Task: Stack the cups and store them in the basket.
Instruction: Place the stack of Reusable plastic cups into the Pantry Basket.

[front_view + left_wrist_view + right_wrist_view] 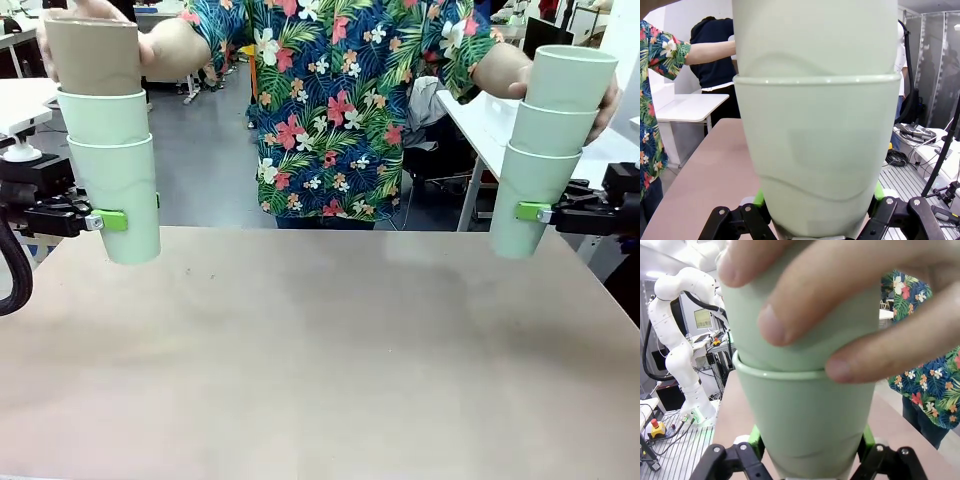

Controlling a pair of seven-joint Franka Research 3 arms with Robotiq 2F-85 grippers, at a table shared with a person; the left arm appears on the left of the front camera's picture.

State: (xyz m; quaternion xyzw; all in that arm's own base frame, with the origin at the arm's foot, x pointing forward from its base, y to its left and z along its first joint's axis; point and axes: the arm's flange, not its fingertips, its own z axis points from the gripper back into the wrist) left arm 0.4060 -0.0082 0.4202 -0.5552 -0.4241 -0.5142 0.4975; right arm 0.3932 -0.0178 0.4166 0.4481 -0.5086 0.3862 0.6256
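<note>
**Two stacks of three, basket bit yet to do**

Across the table point(320, 380) the person point(330, 110) has one hand point(100, 8) on top of the left stack point(108, 150), which is two mint cups with the tan-brown cup point(92, 55) on top. Their other hand point(607, 105) is on the right stack point(545, 150), three mint ones. The left gripper point(128, 218) is clamped on the left stack at its bottom cup, and the right gripper point(520, 212) grips the right stack the same way. The green pads point(759, 197) press in from both sides in the wrist views. Both stacks look held up off the tabletop. So all six cups are nested into two piles, roughly halfway I'd guess. What's left is merging them into one stack and getting it into the basket.
</note>
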